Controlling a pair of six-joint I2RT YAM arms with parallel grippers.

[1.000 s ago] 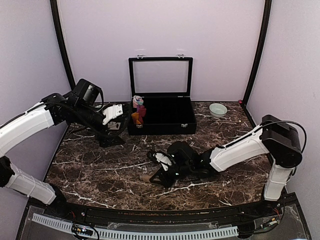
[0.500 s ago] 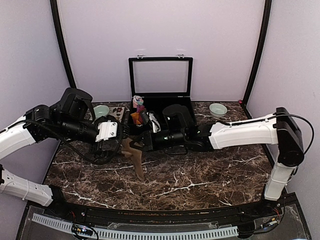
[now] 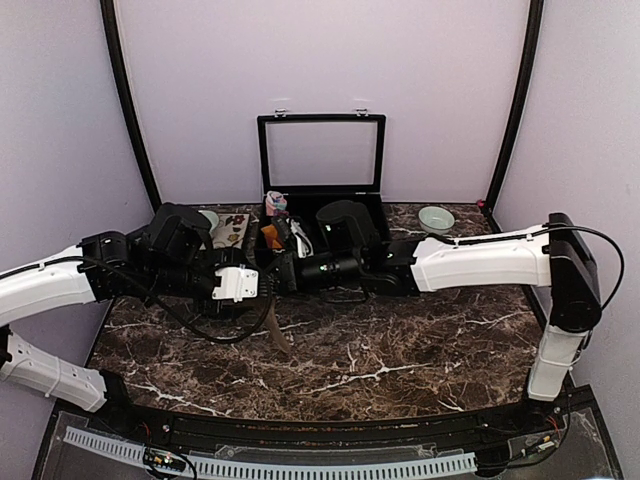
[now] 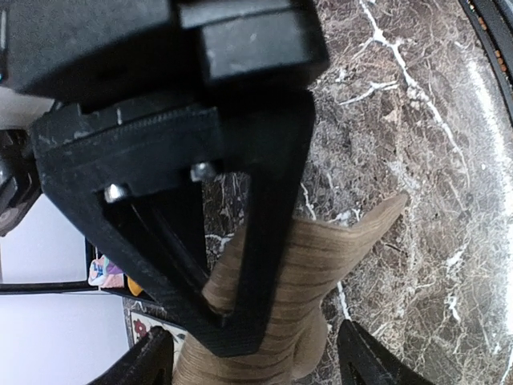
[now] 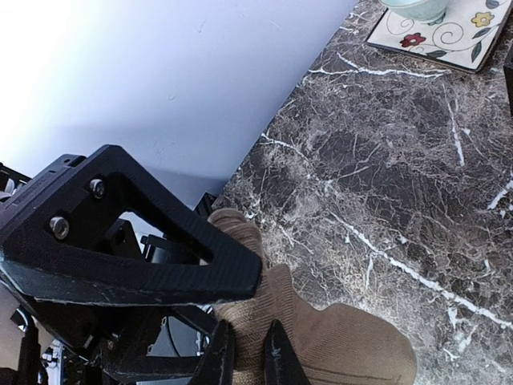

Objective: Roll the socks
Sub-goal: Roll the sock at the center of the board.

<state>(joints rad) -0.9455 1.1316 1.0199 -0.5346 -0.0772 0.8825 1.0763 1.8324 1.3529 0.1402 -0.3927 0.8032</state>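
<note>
The tan sock (image 3: 277, 328) hangs just left of centre in the top view, over the marble table (image 3: 420, 350). My right pincer (image 5: 244, 353) pinches its ribbed upper end tight. My left pincer (image 4: 256, 361) stands wide, one finger on either side of it.

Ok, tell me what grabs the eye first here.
A tan sock hangs above the marble table, left of middle, in front of the open black case. The right hand pinches its upper end, and the left hand, facing it, stands open around the sock.
</note>
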